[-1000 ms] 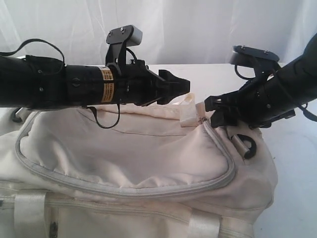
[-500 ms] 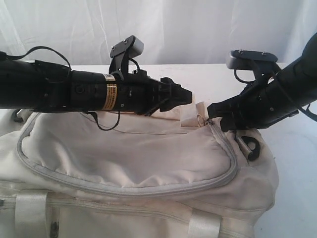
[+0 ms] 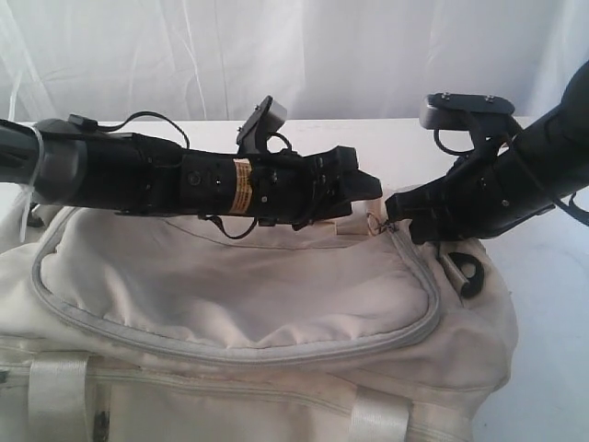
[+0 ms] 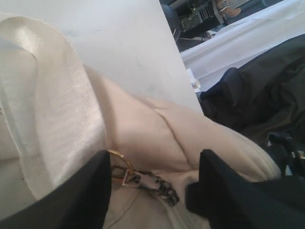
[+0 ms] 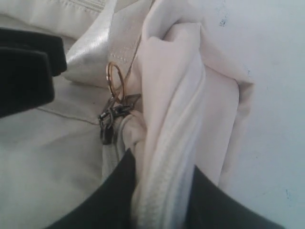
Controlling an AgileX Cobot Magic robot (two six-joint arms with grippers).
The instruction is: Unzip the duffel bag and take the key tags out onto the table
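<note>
the duffel bag lies on the white tabletop and fills the exterior view from 3 round through 6 to 9 o'clock. its grey zip piping curves around the top panel, shut as far as can be seen. the dark zip pull, with a small gold ring, sits at the panel's 2 o'clock corner. the left hand reaches in from 9 o'clock, fingers spread wide either side of the pull and touching neither it nor the ring. a webbing handle lies beside it. the right hand, coming from 3 o'clock, is pinched on a raised fold of bag fabric and piping just behind the pull. a black strap ring hangs below it.
</note>
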